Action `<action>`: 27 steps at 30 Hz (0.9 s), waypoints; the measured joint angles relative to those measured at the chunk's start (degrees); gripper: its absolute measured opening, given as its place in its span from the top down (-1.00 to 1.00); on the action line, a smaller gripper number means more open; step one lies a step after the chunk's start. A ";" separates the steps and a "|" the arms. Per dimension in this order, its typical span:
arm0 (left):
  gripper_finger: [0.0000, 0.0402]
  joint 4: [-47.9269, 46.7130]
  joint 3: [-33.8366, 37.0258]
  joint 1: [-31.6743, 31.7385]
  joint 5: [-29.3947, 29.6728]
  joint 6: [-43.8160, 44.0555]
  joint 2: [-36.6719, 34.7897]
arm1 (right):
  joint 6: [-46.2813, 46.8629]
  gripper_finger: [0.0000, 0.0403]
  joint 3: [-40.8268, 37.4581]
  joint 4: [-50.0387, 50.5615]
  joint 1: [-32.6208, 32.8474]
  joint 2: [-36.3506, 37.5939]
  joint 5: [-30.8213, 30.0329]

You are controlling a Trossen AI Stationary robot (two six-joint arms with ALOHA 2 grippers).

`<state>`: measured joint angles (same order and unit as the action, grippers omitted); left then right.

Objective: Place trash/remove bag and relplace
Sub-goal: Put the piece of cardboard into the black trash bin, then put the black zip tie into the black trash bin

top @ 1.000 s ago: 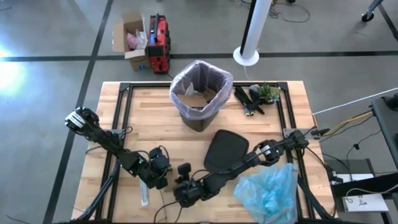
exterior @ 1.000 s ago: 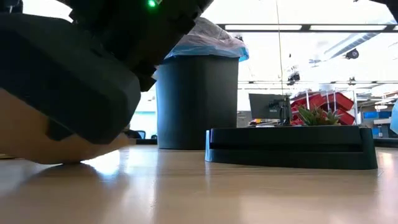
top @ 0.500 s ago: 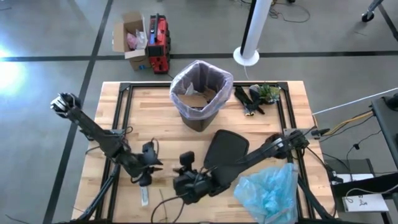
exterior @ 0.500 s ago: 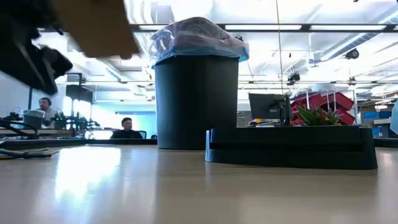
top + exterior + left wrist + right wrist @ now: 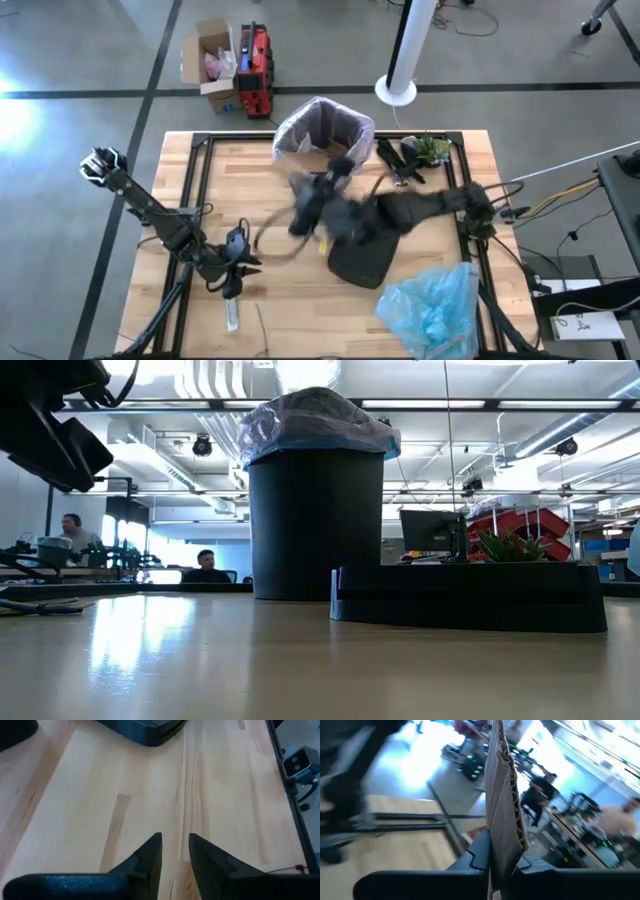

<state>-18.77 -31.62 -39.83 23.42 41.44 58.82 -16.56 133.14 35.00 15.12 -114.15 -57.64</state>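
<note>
Well left of and nearer than the black round bin (image 5: 322, 165), the left gripper (image 5: 175, 851) hangs low over the pale wooden table (image 5: 270, 270), fingers slightly apart, empty. The bin's pale pink-lavender liner (image 5: 352, 128) holds brown paper trash (image 5: 312, 158). Just beside the bin, the right gripper (image 5: 502, 856) clamps a brown corrugated cardboard piece (image 5: 504, 800).

Readable text: none in any view
Labels, brands, numbers: none legible on the bin (image 5: 322, 150), red case (image 5: 257, 70) or cardboard box (image 5: 208, 62)
</note>
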 joint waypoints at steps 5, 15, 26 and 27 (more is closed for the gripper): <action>0.59 1.06 0.02 -0.65 -0.07 0.05 0.92 | 3.76 0.99 0.00 -1.03 -6.74 1.33 0.00; 0.59 3.28 0.00 -3.62 -0.07 4.90 0.90 | 10.22 0.89 -1.15 -0.12 -13.89 0.79 0.68; 0.59 3.35 0.00 -7.40 -0.07 7.59 0.86 | 19.45 0.30 -1.69 10.36 -13.92 0.79 0.64; 0.59 3.35 0.00 -7.79 -0.06 7.59 0.87 | 18.90 0.26 -1.70 10.34 -13.48 0.79 0.66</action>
<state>-15.42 -31.62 -47.62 23.36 49.04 59.69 2.34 131.44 45.34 1.63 -113.36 -56.98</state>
